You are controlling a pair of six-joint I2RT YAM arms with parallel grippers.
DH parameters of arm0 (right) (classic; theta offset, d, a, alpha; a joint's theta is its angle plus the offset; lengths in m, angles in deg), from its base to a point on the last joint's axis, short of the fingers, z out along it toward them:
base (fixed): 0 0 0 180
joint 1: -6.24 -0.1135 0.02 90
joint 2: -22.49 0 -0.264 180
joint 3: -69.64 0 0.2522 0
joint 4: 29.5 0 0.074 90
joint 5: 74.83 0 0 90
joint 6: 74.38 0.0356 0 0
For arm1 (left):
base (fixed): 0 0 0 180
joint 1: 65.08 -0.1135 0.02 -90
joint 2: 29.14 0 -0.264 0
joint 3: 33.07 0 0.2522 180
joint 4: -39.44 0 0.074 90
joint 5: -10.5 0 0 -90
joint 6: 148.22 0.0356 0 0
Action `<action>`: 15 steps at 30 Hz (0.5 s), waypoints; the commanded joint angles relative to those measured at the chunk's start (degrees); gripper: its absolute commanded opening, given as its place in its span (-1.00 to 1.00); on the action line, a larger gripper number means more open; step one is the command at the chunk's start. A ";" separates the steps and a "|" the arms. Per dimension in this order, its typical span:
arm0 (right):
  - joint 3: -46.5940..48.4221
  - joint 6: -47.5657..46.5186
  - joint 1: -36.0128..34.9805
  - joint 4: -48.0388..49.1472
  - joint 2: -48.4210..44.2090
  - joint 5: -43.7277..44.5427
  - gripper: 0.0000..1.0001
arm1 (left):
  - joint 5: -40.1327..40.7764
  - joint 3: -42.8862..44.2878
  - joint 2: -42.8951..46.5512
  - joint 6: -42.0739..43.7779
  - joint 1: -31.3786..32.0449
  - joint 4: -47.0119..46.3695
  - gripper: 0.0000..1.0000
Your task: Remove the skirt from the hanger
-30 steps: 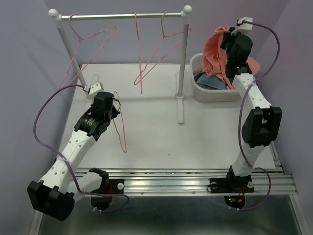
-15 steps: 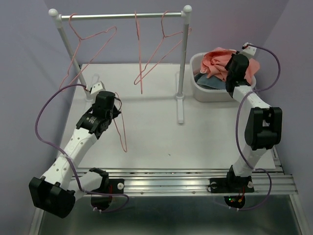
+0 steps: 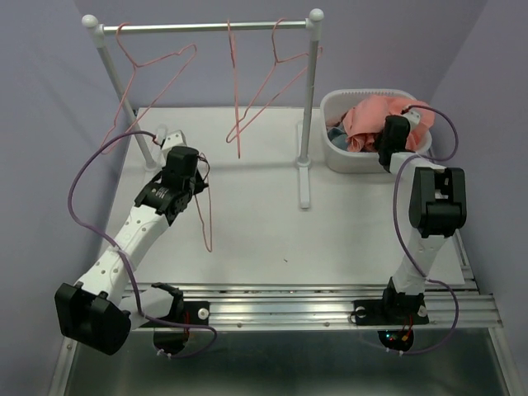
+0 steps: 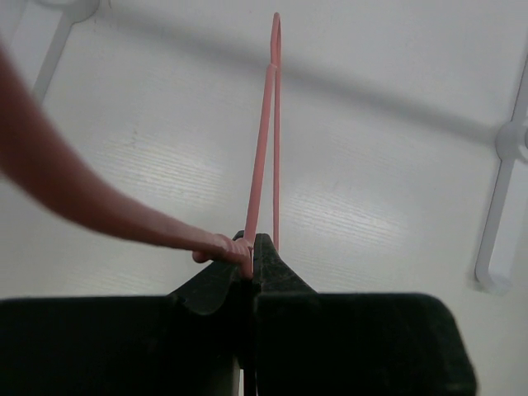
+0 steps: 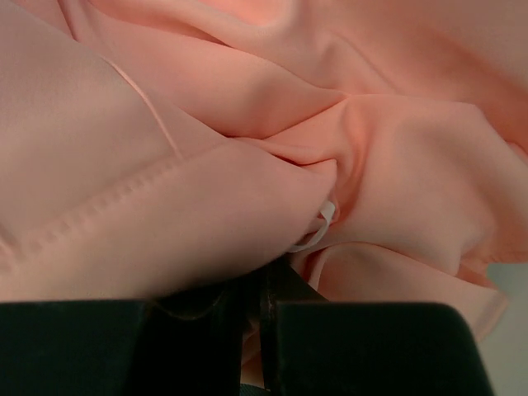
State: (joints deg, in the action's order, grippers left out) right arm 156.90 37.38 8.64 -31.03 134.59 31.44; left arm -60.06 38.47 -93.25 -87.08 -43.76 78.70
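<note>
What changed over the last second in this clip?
The right tool came down, lowering the pink skirt from above the basket into it, still clamped on the fabric. The left tool, still shut on the bare hanger, shifted slightly toward the rack. Everything else stayed put.

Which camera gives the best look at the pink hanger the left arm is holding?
The top view: the hanger dangles from the left tool, with nearly its full length showing. The left wrist view shows only part of the hanger, pinched between the shut fingers. The right wrist view shows just the pink skirt.
</note>
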 commanded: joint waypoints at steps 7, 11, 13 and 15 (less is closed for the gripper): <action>7.87 -0.40 -0.46 -15.74 1.12 -2.65 -0.33 | -5.37 7.51 0.66 13.20 0.12 -7.21 -1.00; 11.31 -1.81 -0.46 -17.06 -2.49 -3.96 0.12 | -6.69 9.28 0.31 19.61 0.12 -10.19 -1.00; 13.07 -2.33 -0.46 -17.85 -5.12 -4.40 0.45 | -8.01 11.12 -0.13 22.52 0.12 -11.17 -1.00; 14.04 -2.69 -0.46 -18.12 -7.05 -5.46 0.77 | -9.85 12.70 -1.09 25.86 0.04 -11.52 -1.00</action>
State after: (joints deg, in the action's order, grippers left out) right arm 166.62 35.91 8.86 -47.27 133.32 29.91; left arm -66.68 46.87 -93.67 -69.51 -43.76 72.17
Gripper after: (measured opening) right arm 0.781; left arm 0.110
